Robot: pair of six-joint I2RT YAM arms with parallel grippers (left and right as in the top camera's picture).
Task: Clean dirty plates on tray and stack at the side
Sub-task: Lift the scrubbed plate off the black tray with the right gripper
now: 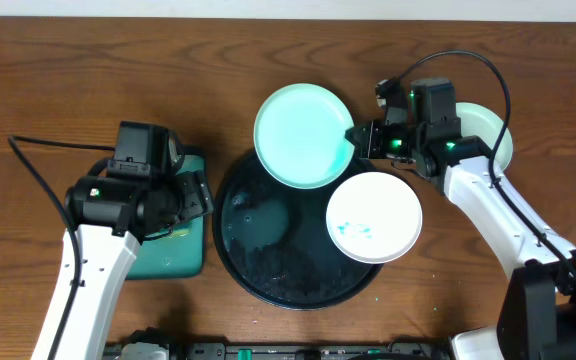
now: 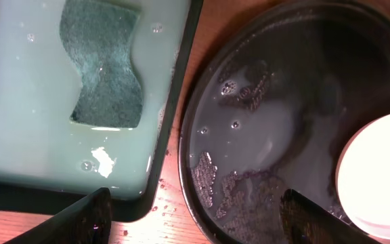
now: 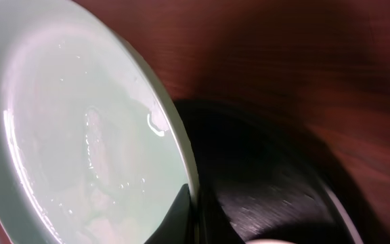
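Round tray (image 1: 268,245) ctr of table (image 1: 88,60). Rear plate (image 1: 303,135) over tray's back rim; R plate (image 1: 373,217) on tray's R side; 3rd plate (image 1: 480,118) on table, further R. Rect. tray (image 1: 173,255) just L, sponge (image 2: 105,64) in it.

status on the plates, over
left gripper open, between teal tray and black tray. right gripper shut on mint-green plate rim, over it. smeared white plate on tray, nothing blocking.
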